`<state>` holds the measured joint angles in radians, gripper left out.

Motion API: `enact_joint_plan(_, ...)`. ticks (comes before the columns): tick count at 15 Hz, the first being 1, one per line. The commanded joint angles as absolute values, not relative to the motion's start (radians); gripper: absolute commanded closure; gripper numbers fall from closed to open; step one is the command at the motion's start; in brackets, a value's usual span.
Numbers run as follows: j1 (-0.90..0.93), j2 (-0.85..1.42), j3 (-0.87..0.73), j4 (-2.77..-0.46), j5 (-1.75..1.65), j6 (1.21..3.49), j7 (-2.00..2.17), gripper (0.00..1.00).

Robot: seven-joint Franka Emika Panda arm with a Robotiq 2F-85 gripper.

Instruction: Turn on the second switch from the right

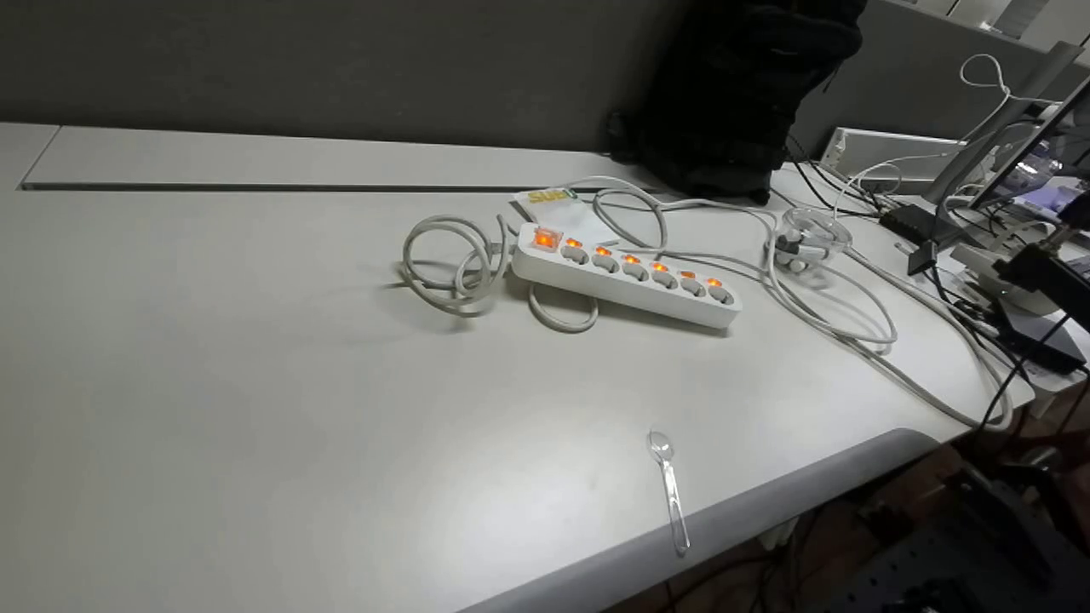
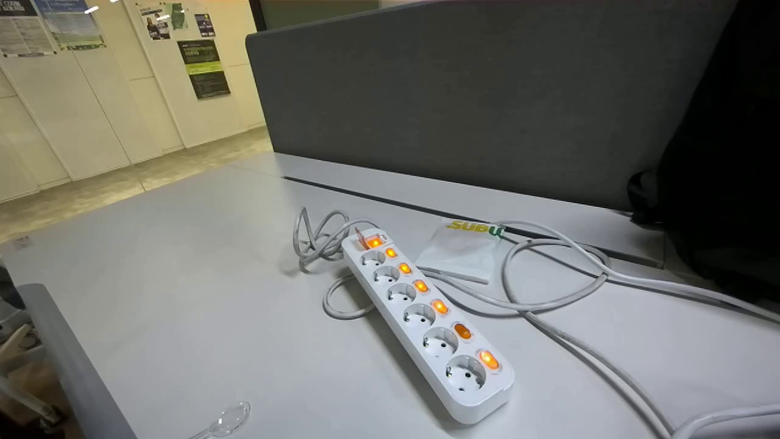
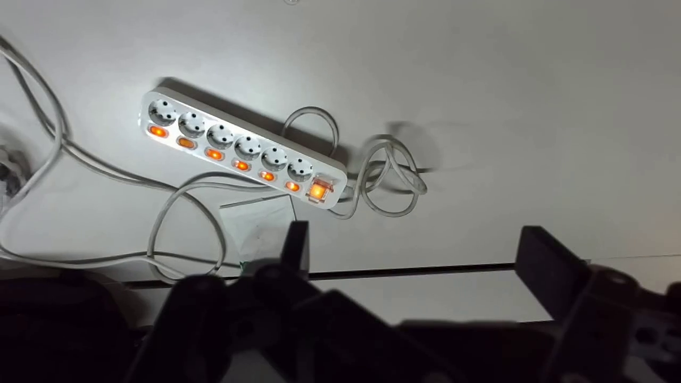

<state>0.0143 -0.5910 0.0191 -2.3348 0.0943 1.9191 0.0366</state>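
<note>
In an exterior view, a clear spoon (image 2: 233,417) lies on the worktop (image 2: 195,292) at left, seemingly no part of the job. Next, a looped cord (image 2: 317,245) bunches beside the power strip (image 2: 429,330), probably just spare length. The strip sits face up, which suits pressing from above. Its second switch from the right (image 2: 462,330), between glowing neighbours (image 2: 489,360), is darker, so likely off. In the wrist view, the end effector (image 3: 415,247) has its fingers (image 3: 549,268) apart, nothing held; bringing them together would likely make a steadier pressing tip.
</note>
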Motion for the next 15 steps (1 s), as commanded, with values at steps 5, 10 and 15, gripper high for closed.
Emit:
enact_joint_plan(5,-0.105,-0.544,0.021,-2.467,-0.036,2.221,0.138,0.00)
enact_joint_plan(10,-0.199,-0.448,0.006,-2.552,-0.084,2.353,0.231,0.36)
enact_joint_plan(15,-0.247,-0.335,-0.033,-2.569,-0.074,2.341,0.283,0.72)
